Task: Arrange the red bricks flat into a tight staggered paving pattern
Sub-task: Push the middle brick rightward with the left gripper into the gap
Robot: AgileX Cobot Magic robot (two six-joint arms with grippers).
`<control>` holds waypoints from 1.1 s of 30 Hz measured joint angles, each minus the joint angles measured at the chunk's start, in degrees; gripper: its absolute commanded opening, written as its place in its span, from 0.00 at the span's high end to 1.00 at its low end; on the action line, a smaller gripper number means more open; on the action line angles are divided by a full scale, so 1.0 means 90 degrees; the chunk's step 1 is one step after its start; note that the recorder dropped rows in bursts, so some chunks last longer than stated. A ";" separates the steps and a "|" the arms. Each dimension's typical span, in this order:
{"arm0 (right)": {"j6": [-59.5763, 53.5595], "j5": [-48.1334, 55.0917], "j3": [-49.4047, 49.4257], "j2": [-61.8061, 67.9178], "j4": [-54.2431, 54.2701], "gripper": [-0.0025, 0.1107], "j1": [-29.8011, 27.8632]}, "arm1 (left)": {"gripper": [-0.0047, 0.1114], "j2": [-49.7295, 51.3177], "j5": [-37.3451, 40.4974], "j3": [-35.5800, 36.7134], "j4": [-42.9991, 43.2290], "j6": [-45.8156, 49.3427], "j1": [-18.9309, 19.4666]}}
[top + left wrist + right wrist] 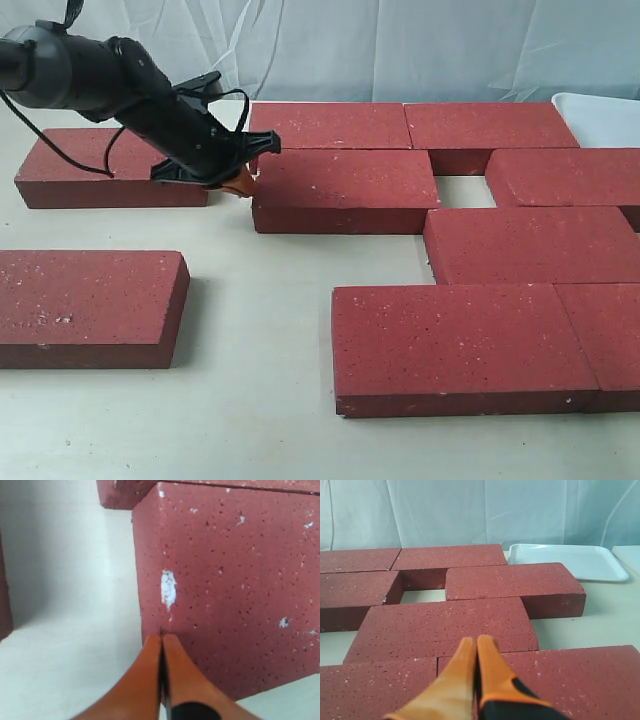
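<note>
Left gripper point(161, 639): orange fingers pressed together, holding nothing, tips against the end face of a flat dark-red speckled rectangular brick point(225, 580). Right gripper point(476, 641): fingers together, empty, over staggered red bricks point(445, 625) lying on the pale surface point(260, 400).

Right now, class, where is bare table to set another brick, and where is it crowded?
Bare table lies between the near-left brick and the front-row brick. One small gap sits inside the second row. The right side is packed; the left arm fills the rear-left channel.
</note>
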 measured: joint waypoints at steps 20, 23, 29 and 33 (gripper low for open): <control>0.0000 0.0000 0.0000 0.0000 0.0000 0.99 0.0000 | 0.96 0.0237 -0.1125 -0.0019 -0.1074 0.0000 -0.0935; 0.0000 0.0000 0.0000 0.0000 0.0000 0.99 0.0000 | 0.96 0.0245 -0.1134 -0.0019 -0.1200 0.0000 -0.0939; 0.0000 0.0000 0.0000 0.0000 0.0000 0.99 0.0000 | 0.96 0.0251 -0.1174 -0.0019 -0.1352 0.0025 -0.0989; 0.0000 0.0000 0.0000 0.0000 0.0000 0.99 0.0000 | 0.96 0.0278 -0.1184 -0.0019 -0.1540 0.0024 -0.0989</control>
